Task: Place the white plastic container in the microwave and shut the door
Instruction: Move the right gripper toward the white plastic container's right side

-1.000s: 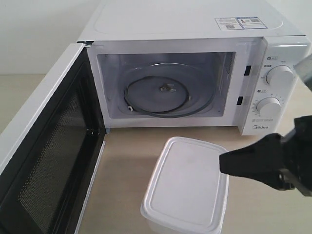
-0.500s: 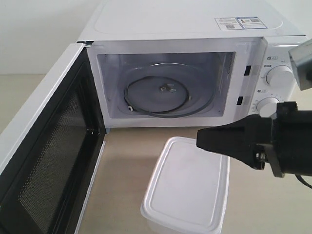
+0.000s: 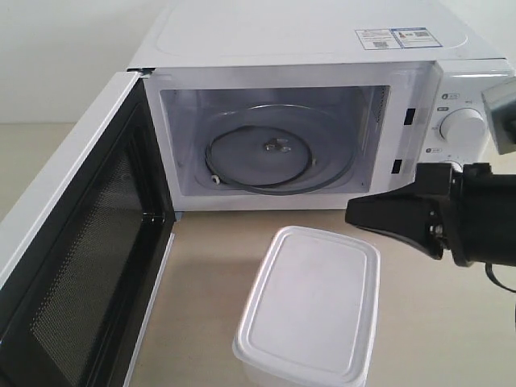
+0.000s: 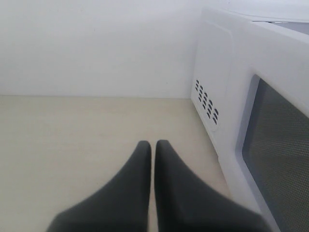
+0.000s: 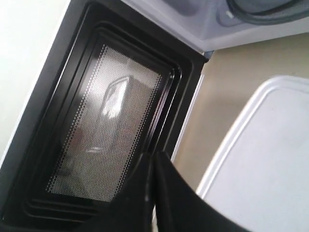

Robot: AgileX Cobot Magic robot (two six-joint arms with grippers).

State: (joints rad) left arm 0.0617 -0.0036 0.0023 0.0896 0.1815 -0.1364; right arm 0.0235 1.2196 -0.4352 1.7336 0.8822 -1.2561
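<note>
Working the approach step here: nothing is grasped yet. The microwave (image 3: 322, 32) stands at the back of the surface (image 3: 201, 322) with its cavity open and the turntable (image 3: 266, 157) bare. The door (image 3: 72, 266) is swung fully out from the microwave's hinge side, mesh face showing. The container (image 3: 310, 302) sits lid-on just in front of the microwave's opening, apart from the cabinet.

My right gripper (image 3: 355, 214) hangs in front of the microwave's control panel, above the container's far edge and not touching it; its jaws are pressed together, holding nothing. My left gripper (image 4: 152, 145) waits outside the door, off the microwave's hinge side, jaws likewise together and empty.

Next, I judge, I must spread the right jaws wide, come down over the container and take it across its narrower span or by the rim. The smooth lid looks slippery, so I want a square grip. Then it goes into the microwave onto the turntable, and the left pushes the door shut.
</note>
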